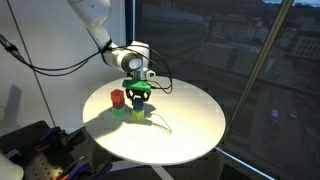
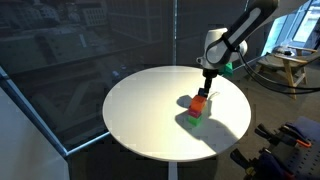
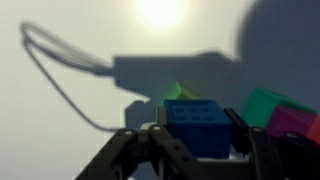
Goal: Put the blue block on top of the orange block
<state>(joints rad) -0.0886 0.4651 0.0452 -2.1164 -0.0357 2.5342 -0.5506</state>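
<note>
My gripper (image 3: pixel 200 140) is shut on the blue block (image 3: pixel 200 120), a dark blue cube held between both fingers. In both exterior views the gripper (image 1: pixel 138 93) (image 2: pixel 205 91) hangs low over a cluster of cubes on the round white table (image 1: pixel 185 125). The orange block (image 1: pixel 117 98) (image 2: pixel 198 103), almost red, sits in that cluster beside the gripper. In the wrist view it shows only as a red-pink patch at the right edge (image 3: pixel 298 122). The blue block is hard to make out in the exterior views.
A green cube (image 1: pixel 136 113) (image 2: pixel 196 114) lies below the orange block, and green also shows in the wrist view (image 3: pixel 265 104). A yellowish cube (image 1: pixel 120 112) lies under the blue block. The shadow of a thin cable (image 1: pixel 160 122) lies on the table. Windows stand behind it.
</note>
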